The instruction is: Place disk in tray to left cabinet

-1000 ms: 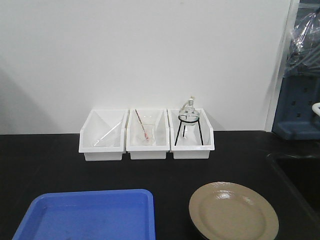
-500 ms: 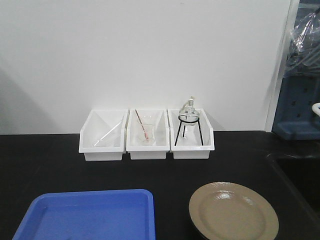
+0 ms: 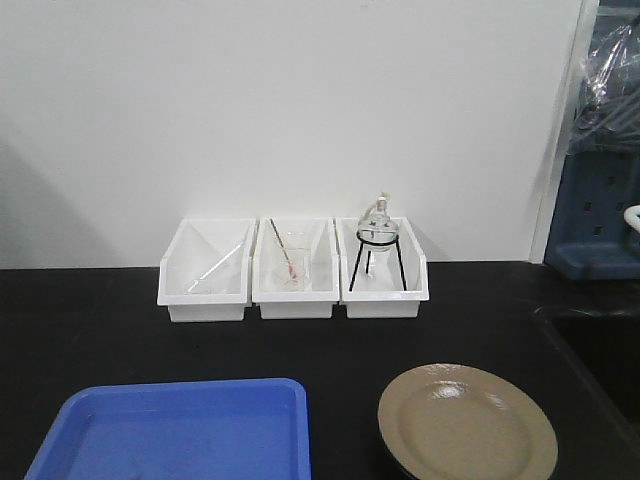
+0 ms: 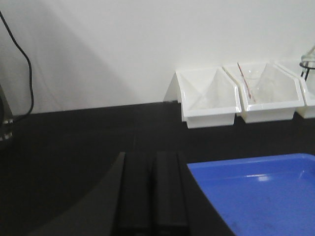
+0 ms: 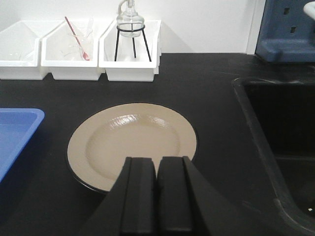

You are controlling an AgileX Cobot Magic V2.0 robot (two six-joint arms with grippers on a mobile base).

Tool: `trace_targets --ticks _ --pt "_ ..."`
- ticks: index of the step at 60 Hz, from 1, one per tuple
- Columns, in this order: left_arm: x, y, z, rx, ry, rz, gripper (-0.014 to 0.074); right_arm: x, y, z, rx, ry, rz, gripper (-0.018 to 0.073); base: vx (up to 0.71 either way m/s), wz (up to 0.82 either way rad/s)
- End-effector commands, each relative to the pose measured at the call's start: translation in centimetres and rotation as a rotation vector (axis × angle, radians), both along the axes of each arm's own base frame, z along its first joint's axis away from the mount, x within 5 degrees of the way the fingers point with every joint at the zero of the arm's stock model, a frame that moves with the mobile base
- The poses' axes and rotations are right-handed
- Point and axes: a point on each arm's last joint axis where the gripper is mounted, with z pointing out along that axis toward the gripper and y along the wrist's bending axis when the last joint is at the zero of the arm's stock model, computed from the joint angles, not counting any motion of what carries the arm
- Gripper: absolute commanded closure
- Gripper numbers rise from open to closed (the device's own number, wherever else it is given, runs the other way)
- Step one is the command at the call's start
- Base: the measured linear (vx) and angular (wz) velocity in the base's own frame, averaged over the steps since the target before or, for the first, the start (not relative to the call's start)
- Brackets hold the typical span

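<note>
I am holding my right pincer (image 5: 156, 162) high above the bench, short of the disk (image 5: 132, 142), its two black fingers drawn together with only a thin slit between them and nothing gripped. The tips are not touching the disk.

The disk is lying flat on the black bench (image 3: 100, 330), close to the front edge and right of the middle, between the tray (image 3: 175, 430) and the sink (image 5: 275, 123). It is round and shallow, tan and glossy inside, and it is catching a pale glare on its far side. Faint rings are running around the well, a broad sloping band is rising to a thin black rim, and a dark underside is showing below the rim on the near left.

The bright blue tray is sitting at the front left edge of the bench, apart from the disk, with a strip of bare black top between them. Its raised edges are low and its corners rounded.

I am keeping my left pincer (image 4: 152, 157) high above the bench, fingers pressed together and gripping nothing.

Three white bins (image 3: 293, 300) are standing in a row at the back edge against the wall (image 3: 300, 100). The right one is holding a flask (image 3: 378, 226) on a black tripod stand (image 3: 376, 262), and the middle one a beaker (image 3: 292, 268).
</note>
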Motion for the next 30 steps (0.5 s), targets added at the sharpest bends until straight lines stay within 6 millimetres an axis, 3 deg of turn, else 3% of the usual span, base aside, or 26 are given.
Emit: trace_targets --ticks 1,11,17,30 --pt "0.6 0.1 1.5 0.0 -0.072 0.006 0.0493 1.3 0.4 1.6 0.018 -0.113 0.02 0.0353 0.0 0.0" --pt "1.0 0.1 1.1 -0.002 -0.045 0.005 0.0309 2.8 0.6 0.7 0.014 -0.065 0.027 0.013 0.0 0.0" --pt "1.0 0.1 1.1 -0.002 -0.042 0.004 0.0229 3.6 0.8 0.1 0.023 -0.037 0.027 0.0049 0.0 0.0" --pt "1.0 0.0 0.9 -0.008 -0.022 0.001 0.0206 4.6 0.9 -1.9 0.542 0.189 -0.176 0.0025 0.0 0.0"
